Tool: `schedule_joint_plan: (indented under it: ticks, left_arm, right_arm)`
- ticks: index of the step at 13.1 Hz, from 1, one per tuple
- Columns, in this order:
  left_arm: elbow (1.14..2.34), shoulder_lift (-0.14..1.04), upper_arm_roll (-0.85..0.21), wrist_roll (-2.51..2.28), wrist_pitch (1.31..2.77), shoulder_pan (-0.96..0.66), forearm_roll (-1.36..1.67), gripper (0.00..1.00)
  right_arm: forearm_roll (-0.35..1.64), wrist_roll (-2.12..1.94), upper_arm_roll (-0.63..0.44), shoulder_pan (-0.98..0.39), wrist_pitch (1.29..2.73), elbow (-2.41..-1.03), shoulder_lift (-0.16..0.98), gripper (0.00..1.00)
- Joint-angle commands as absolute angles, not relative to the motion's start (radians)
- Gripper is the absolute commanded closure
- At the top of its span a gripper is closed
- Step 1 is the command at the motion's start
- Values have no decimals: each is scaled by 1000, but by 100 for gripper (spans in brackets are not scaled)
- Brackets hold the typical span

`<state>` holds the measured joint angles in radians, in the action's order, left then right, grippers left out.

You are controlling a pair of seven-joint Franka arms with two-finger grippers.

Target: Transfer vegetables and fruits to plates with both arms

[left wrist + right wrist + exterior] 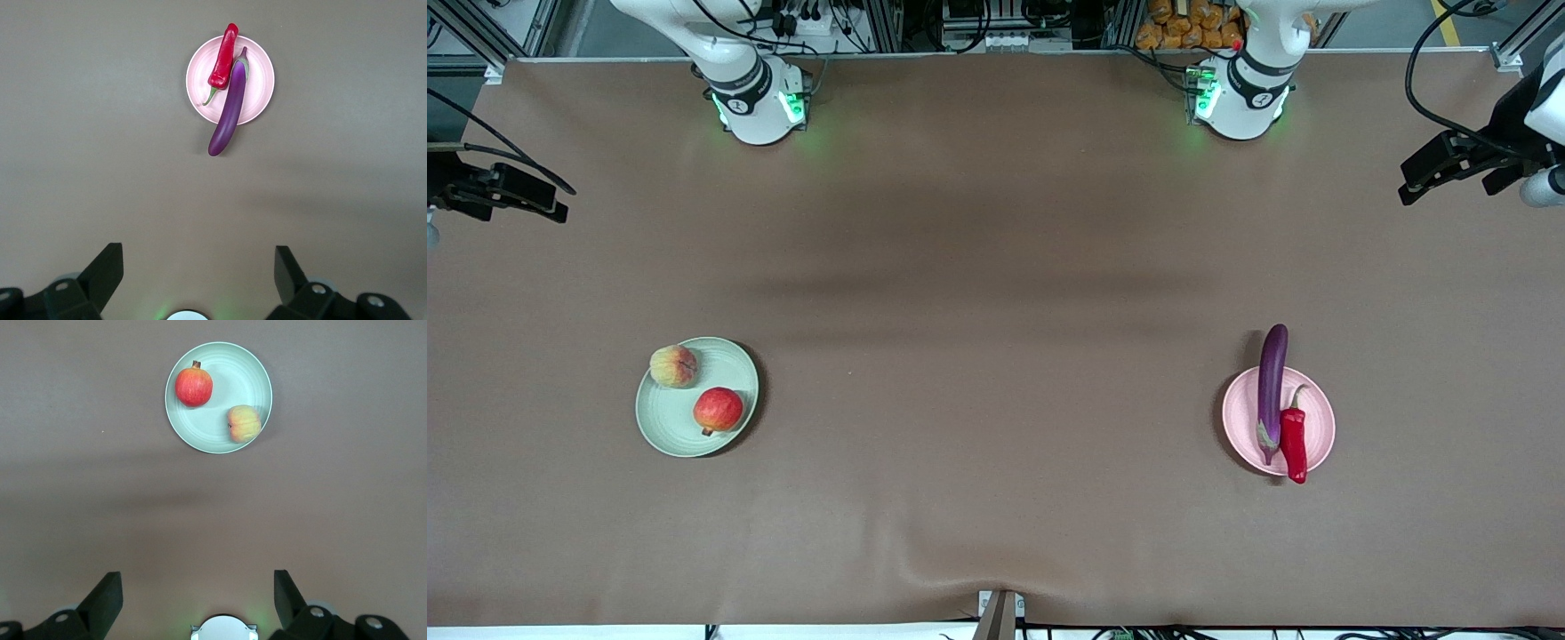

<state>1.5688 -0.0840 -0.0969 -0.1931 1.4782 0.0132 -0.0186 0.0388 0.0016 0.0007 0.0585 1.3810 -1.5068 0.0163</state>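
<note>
The purple eggplant point(1272, 387) point(230, 110) and the red chili pepper point(1293, 440) point(223, 63) lie side by side on the pink plate point(1319, 404) point(261, 80), at the left arm's end of the table. The eggplant's end juts off the rim toward the robots. The red fruit point(718, 410) point(194, 386) and the paler peach-like fruit point(673, 365) point(244, 423) sit apart on the mint green plate point(660, 431) point(230, 377), at the right arm's end. My left gripper point(198, 253) and right gripper point(197, 577) hang open and empty, high above their own bases, well away from the plates.
Brown paper covers the table point(996, 356). The two arm bases point(760, 107) point(1240, 98) stand with green lights along the edge farthest from the front camera. My two dark grippers point(503, 191) point(1458, 160) reach in at both ends of the table.
</note>
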Motion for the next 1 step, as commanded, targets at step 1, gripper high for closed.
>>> schedule_joint_plan:
  ticks: [1]
  left_arm:
    - [1549, -83, -100, -173, 1456, 20, -21, 0]
  right_arm:
    - [38, 3, 11, 69, 1385, -1503, 31, 0]
